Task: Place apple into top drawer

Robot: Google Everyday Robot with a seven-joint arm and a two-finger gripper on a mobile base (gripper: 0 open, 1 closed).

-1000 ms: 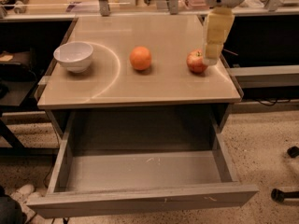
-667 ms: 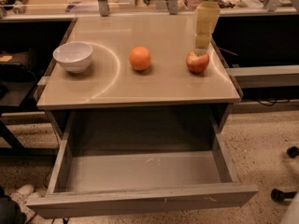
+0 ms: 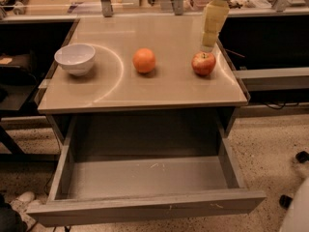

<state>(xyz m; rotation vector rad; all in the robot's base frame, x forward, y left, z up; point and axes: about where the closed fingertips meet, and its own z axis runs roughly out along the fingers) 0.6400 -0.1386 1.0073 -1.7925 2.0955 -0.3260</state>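
Drawer [image 3: 145, 178]: nearest the camera, pulled fully out below the surface. The floor is bare grey with light scuffs. The front panel is lowest in view.

Surface [image 3: 169, 88]: tan top directly above the drawer. It carries three items in a row.

- Apple [image 3: 203, 63]: right end of the row, near the right edge, standing free with the stem dimple up. It is not in the drawer.
- Orange [image 3: 144, 60]: centre of the row, well apart from the apple.
- Bowl [image 3: 75, 58]: white, at the left end, upright.

End effector [image 3: 207, 46]: hangs above the apple and slightly behind it, pointing down. It carries nothing. Whether it is open or closed cannot be determined from this view, and contact with the apple cannot be confirmed.

Handling assessment (judgement):

- The apple is likely firm, moderately light and smooth-skinned.
- Its round form will roll if pushed off-centre.
- Excess clamping force may bruise it.

Recommended hold: grip across the widest girth, with the contact faces on opposite sides and centred over the stem axis. A hold placed too high is likely to squeeze the fruit out downward. Release low over the drawer floor to limit rolling.
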